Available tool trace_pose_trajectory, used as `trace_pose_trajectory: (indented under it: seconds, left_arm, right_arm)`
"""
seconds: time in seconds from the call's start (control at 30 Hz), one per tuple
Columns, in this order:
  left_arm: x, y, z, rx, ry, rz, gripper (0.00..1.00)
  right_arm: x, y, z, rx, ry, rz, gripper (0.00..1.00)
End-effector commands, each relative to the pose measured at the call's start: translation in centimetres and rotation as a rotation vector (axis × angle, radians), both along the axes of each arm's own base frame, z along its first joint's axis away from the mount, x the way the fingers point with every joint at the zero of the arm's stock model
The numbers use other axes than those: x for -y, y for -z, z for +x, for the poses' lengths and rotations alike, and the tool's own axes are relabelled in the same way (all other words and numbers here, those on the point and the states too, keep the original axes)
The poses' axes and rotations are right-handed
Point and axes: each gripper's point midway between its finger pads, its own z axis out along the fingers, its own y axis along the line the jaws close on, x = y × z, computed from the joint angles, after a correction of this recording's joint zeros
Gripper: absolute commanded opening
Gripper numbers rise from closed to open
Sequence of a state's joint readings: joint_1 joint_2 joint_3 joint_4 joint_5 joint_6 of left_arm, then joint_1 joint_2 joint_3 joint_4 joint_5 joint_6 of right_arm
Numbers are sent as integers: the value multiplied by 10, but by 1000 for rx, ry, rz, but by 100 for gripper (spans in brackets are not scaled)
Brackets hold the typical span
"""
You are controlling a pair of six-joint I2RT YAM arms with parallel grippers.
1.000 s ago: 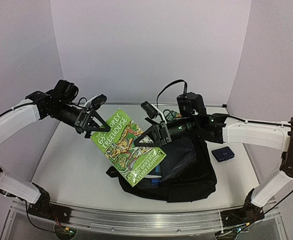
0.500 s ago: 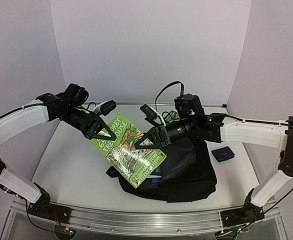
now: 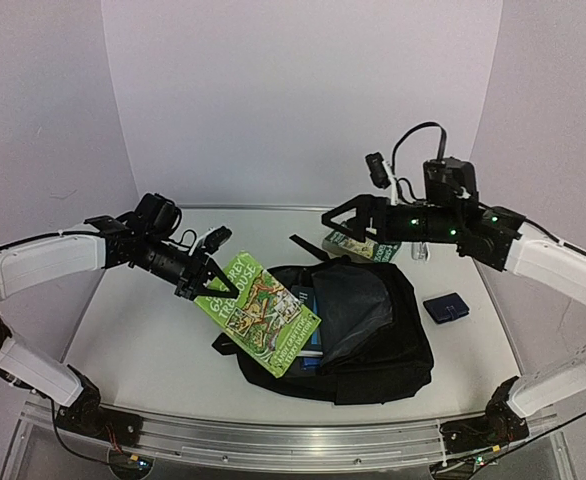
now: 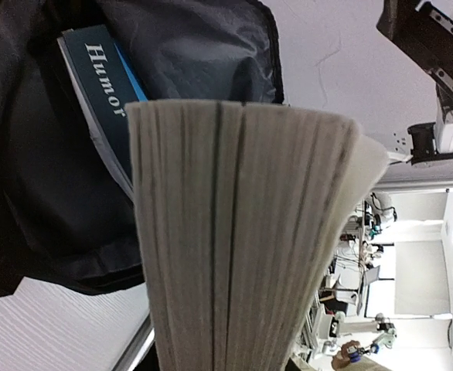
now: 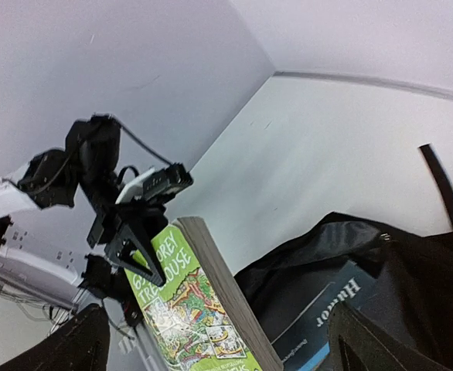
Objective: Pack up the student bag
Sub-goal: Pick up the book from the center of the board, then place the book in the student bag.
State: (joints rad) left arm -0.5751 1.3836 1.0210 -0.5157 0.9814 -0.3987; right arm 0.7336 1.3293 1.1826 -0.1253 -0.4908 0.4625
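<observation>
The student bag point(image 3: 383, 345) lies open on the table, grey lining showing, with a dark blue "Humor" book point(image 4: 103, 73) inside its mouth. My left gripper point(image 3: 213, 285) is shut on the upper left corner of a green "Treehouse" book point(image 3: 261, 314). The book slants down, its lower end at the bag's opening. In the left wrist view its page edge point(image 4: 242, 232) fills the lower middle of the frame and hides the fingers. My right gripper point(image 3: 334, 224) hangs open and empty in the air above the bag's far edge, apart from the book.
A second green book point(image 3: 361, 245) lies flat behind the bag, under my right gripper. A small dark blue pouch point(image 3: 445, 307) sits to the right of the bag. A black strap point(image 3: 307, 246) trails off the bag's back. Walls close in the table's left, back and right.
My left gripper closed on the green book's corner. My right gripper let go of the book, opened, and rose back to the right. The book sank lower toward the bag.
</observation>
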Motion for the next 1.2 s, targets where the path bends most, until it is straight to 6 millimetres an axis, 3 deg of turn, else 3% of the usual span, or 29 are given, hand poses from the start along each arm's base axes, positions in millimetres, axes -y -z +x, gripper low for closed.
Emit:
trace_pose_trajectory:
  seconds: [0.0, 0.1, 0.3, 0.4, 0.47, 0.6, 0.7, 0.9, 0.97, 1.1, 1.17]
  left_arm:
    - [12, -43, 31, 160, -119, -141, 0]
    - [16, -36, 53, 143, -214, -122, 0]
    - [26, -32, 87, 61, -358, -178, 0]
    - [27, -24, 92, 34, -398, -199, 0]
    - [27, -17, 93, 21, -420, -179, 0]
    - [29, -6, 88, 15, -442, -138, 0]
    - [27, 5, 87, -10, -455, -106, 0]
    - [25, 10, 83, -38, -466, -89, 0]
    - [19, 8, 83, -16, -486, -85, 0]
    - [13, 8, 82, -6, -509, -51, 0]
    - [16, 7, 82, -24, -498, -66, 0]
  right_arm:
    - [63, 21, 25, -20, 326, -140, 98]
    - [94, 50, 32, -109, 417, -182, 98]
    - [128, 96, 27, -205, 490, -226, 96]
    - [135, 126, 20, -261, 488, -266, 94]
    - [130, 136, 14, -289, 451, -260, 90]
    - [116, 135, 3, -301, 362, -191, 83]
    - [116, 146, 1, -318, 357, -205, 77]
    - [112, 167, -1, -372, 336, -231, 51]
    - [110, 161, 1, -361, 336, -218, 43]
    - [104, 143, 5, -343, 326, -161, 10]
    - [101, 128, 6, -328, 322, -127, 2]
